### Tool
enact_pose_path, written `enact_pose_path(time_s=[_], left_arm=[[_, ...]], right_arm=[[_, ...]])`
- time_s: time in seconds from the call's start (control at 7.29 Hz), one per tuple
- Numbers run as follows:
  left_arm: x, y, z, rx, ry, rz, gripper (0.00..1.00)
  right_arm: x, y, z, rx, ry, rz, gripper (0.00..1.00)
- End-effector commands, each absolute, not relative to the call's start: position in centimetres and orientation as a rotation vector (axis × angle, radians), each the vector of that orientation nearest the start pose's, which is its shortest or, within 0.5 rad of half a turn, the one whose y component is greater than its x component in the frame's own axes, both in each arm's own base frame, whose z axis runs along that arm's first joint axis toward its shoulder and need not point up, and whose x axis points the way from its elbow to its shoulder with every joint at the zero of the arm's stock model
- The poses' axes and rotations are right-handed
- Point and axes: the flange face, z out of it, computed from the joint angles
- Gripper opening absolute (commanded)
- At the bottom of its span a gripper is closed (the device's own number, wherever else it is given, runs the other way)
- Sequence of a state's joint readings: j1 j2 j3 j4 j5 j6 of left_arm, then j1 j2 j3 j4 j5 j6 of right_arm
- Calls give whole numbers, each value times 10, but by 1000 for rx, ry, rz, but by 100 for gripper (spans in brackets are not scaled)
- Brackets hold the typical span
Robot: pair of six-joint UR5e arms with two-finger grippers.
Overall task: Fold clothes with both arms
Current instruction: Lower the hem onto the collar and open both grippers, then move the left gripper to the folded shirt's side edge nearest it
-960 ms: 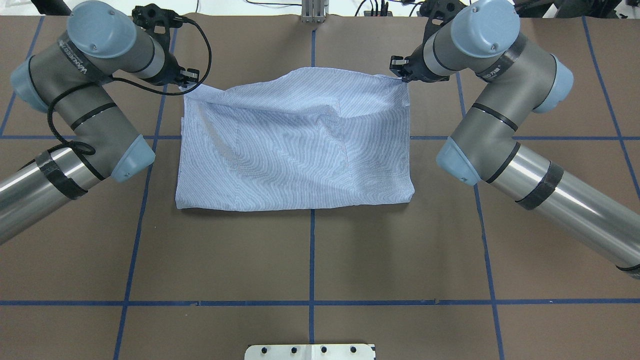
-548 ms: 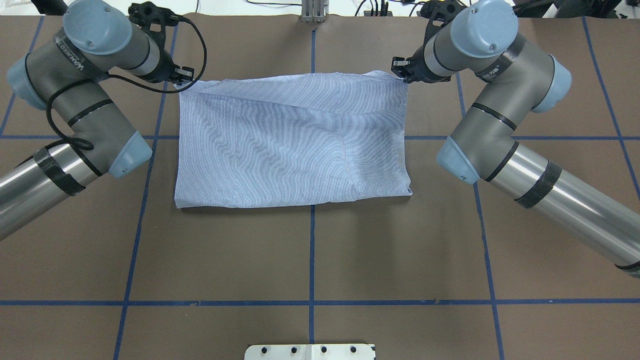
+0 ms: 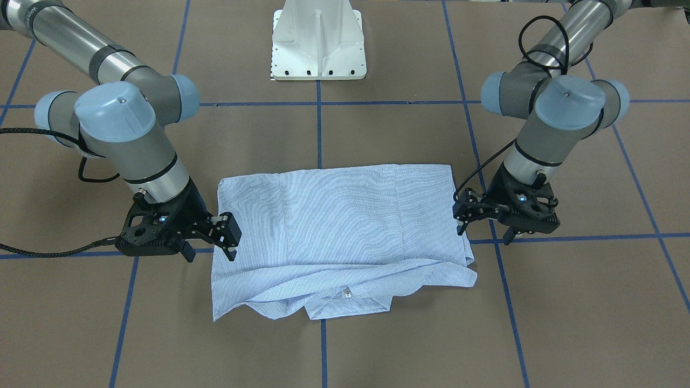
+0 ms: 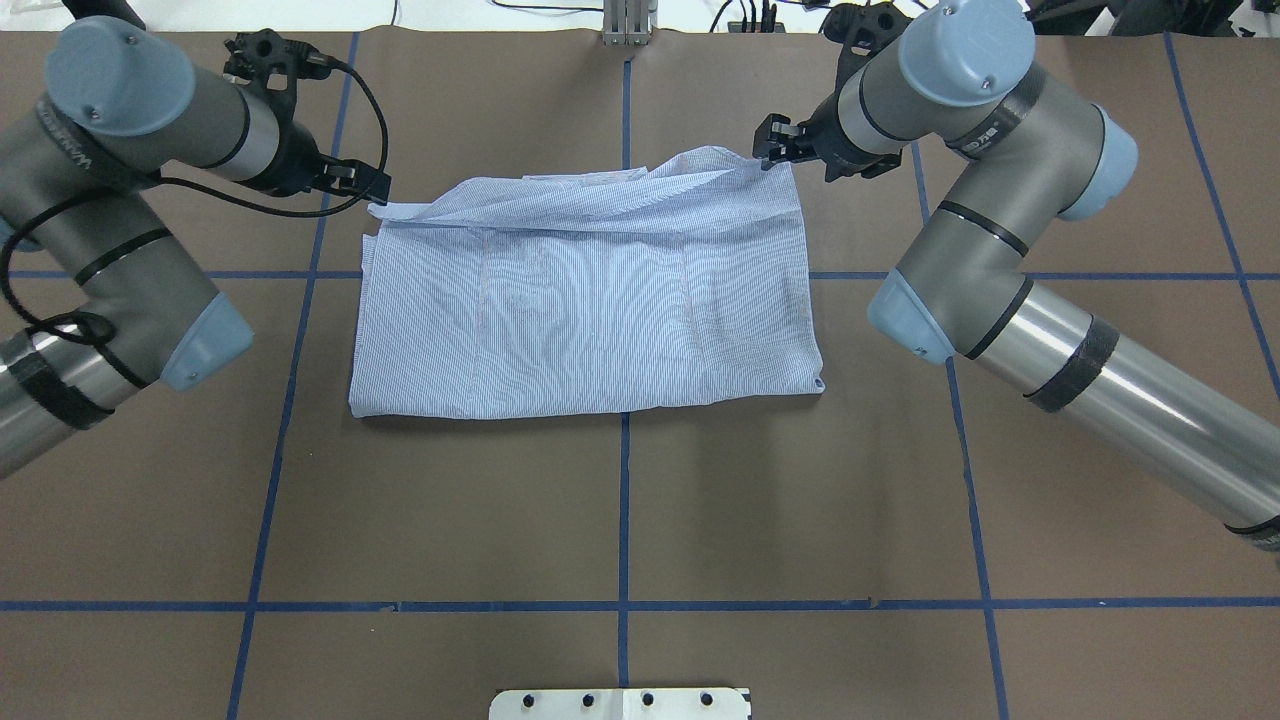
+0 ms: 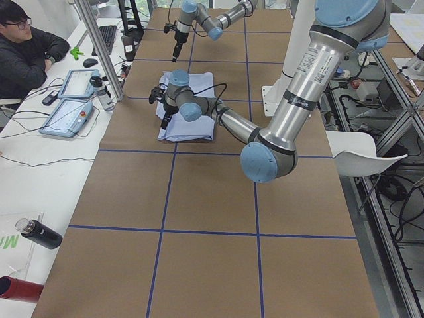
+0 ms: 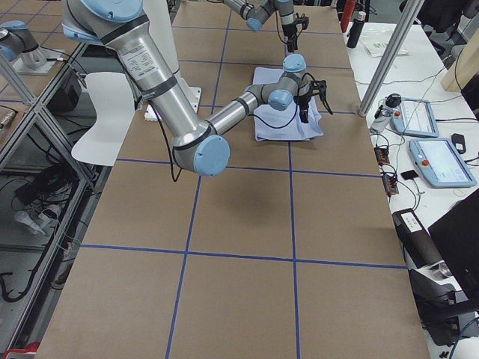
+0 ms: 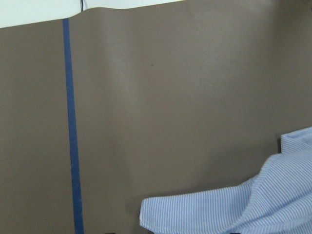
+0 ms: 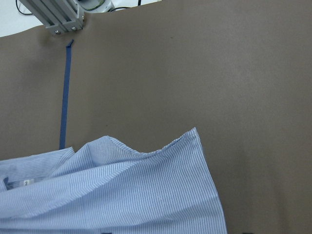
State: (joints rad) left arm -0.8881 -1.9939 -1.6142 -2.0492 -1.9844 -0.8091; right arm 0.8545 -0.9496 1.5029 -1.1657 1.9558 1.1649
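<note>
The light blue-and-white striped shirt (image 4: 590,300) lies folded into a rectangle on the brown table. Its far edge is rumpled, with the collar and white neck label (image 3: 346,293) sticking out there. My left gripper (image 4: 372,188) (image 3: 460,218) hangs open just outside the shirt's far left corner and holds nothing. The right gripper (image 4: 770,150) (image 3: 230,240) is open beside the far right corner, close to the cloth but not gripping it. Both wrist views show only loose shirt cloth (image 7: 253,207) (image 8: 122,185) low in the picture, and no fingers.
Blue tape lines divide the brown table mat (image 4: 620,520). The white pedestal base (image 3: 318,43) stands on the robot's side. An aluminium post (image 4: 625,25) rises at the far edge. A person (image 5: 26,53) sits at a side desk with control pendants (image 5: 69,99).
Both grippers have let go of the far corners. The stretched far edge has slumped into folds on the table. The left arm has drawn back to the left and the right gripper has shifted slightly left.
</note>
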Motion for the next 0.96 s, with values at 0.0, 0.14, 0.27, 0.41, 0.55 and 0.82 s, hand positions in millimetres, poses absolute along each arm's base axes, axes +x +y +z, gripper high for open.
enact_pose_path(time_s=[0.0,0.14,0.27,0.41,0.55,0.82], left_arm=[[325,-509,356,328,998,104,100],[346,-471,367,272,1019,109,100],[355,-440,401,285,1037,118,100],[356,-419,423,304,1073,90,100],[367,-411,419,261,1098,50,100],[404,-399,424,236,1087,24,98]], right_arm=[[-366,-582,284,238,-1012,193,100],[-364,-579,283,242,-1015,192,100],[-364,-580,284,244,-1012,194,100],[-365,-579,284,247,-1010,195,100],[-365,-579,283,248,-1012,193,100],[-364,-578,283,253,-1011,197,100]])
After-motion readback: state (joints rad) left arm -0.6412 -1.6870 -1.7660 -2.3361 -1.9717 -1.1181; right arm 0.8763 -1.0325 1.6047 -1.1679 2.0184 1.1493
